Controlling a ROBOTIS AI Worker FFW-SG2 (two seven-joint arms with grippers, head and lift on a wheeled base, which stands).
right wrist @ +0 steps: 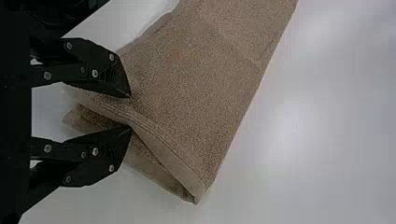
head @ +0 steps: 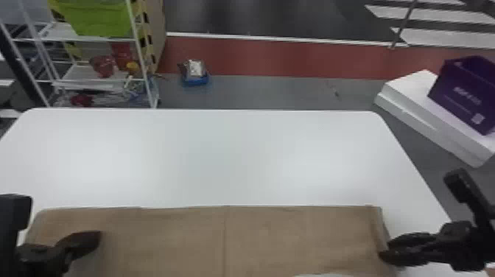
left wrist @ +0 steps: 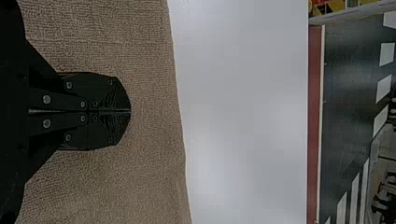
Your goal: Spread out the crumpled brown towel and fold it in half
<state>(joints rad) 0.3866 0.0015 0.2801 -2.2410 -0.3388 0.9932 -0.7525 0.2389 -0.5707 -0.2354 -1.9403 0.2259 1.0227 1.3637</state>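
Left gripper (left wrist: 130,111) closed over brown towel (head: 165,239); right gripper (right wrist: 130,112) open, rumpled edge (right wrist: 161,144) between its fingers. Apparently spreading; next, straighten that edge.

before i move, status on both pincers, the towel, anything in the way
Left pincer shut, over towel. Right pincer open around hem. Towel laid out long, layers gaping at right end: possible snag.
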